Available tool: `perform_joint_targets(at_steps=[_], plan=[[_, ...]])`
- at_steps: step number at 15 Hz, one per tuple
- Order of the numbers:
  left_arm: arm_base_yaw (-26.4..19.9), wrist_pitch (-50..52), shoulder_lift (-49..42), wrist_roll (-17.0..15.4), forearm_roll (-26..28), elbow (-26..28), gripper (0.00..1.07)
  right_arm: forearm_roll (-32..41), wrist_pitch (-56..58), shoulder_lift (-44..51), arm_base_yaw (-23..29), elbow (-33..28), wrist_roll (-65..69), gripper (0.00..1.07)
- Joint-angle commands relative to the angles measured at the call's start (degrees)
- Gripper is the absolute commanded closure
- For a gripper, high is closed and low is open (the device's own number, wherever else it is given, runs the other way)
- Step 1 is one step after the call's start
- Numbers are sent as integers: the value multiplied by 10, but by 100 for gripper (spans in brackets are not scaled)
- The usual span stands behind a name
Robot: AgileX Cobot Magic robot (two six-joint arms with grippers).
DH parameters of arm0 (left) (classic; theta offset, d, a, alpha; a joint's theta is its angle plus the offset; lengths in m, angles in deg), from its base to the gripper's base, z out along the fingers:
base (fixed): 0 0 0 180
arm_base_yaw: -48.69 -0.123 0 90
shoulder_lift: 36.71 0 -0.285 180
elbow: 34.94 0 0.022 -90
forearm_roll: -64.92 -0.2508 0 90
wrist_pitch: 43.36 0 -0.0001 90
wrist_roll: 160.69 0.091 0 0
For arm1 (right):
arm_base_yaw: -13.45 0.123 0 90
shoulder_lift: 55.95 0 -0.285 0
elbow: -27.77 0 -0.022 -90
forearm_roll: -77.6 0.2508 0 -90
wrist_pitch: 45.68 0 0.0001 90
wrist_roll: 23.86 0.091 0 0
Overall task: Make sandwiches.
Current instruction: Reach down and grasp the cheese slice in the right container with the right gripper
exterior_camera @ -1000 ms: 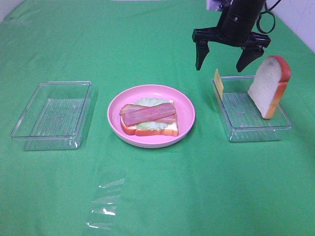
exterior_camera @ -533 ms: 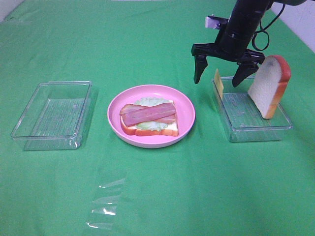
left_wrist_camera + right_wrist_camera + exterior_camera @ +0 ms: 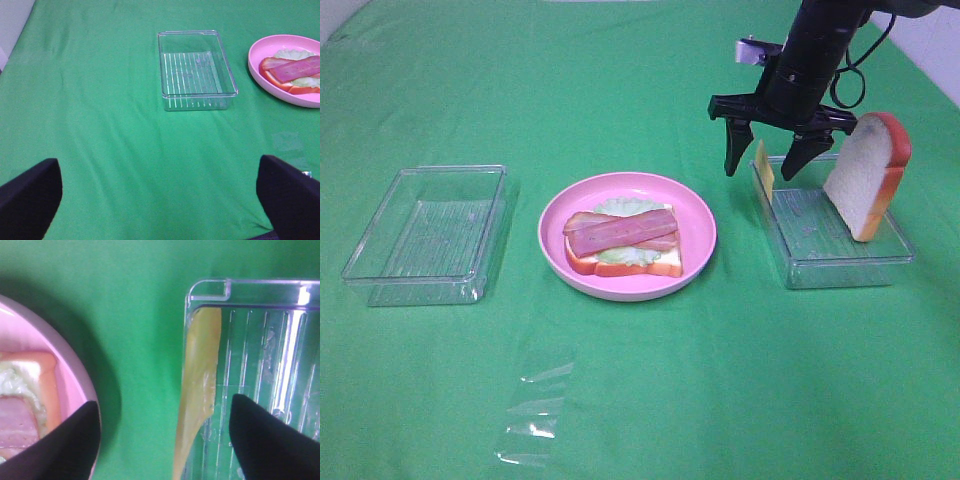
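**Yellow cheese slice framed by the right end effector**

Green cloth covers the desk (image 3: pixel 720 380), and the work on it is, in my judgement, about half built. The sandwich (image 3: pixel 623 240) lies on the pink plate (image 3: pixel 698 215) in the middle. It has a bread base, lettuce and two bacon strips crossed on top, with no cheese and no cover. So I take the cheese as the next layer.

The cheese slice (image 3: pixel 763 168) stands on its edge in the right tray (image 3: pixel 840 268), leaning on the wall nearest to the plate. This position helps me, I think. A thin sheet lying flat is hard to catch, but an upright one offers two faces.

The right end effector (image 3: pixel 760 174) hangs over it with the jaws apart, one finger outside the tray wall and one inside. In the right wrist view there is a gap between each finger and the cheese, so nothing is grasped. The tray wall also stands between the fingers, so closing too low may pinch it together with the slice.

The bread slice (image 3: pixel 865 175) leans upright at the opposite side of the same tray, well apart from the fingers. I take it as the cover for later.

The left end effector (image 3: pixel 156 161) is released wide and carries nothing. It waits over the cloth with the left tray (image 3: pixel 420 288) ahead of it, out of the way.
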State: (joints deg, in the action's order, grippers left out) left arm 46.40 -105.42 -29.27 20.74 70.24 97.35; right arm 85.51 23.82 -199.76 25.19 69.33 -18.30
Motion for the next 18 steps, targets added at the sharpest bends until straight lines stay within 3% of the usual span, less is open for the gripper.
perform_joint_targets(at_steps=[1, 11, 13, 15, 17, 18], plan=[[-1, 3, -12, -3, 6, 1, 9, -10, 37, -2, -2, 3, -5, 52], [-1, 3, -12, -3, 6, 1, 9, -11, 38, -2, -2, 3, -6, 54], [-1, 3, -12, -3, 6, 1, 9, -13, 39, -2, -2, 3, -6, 68], [-1, 3, -12, -3, 6, 1, 9, -28, 40, -2, -2, 3, -5, 96], [-1, 3, -12, -3, 6, 1, 9, -33, 44, -2, -2, 3, -5, 107], [-1, 3, -12, -3, 6, 1, 9, -32, 47, -2, -2, 3, -5, 107]])
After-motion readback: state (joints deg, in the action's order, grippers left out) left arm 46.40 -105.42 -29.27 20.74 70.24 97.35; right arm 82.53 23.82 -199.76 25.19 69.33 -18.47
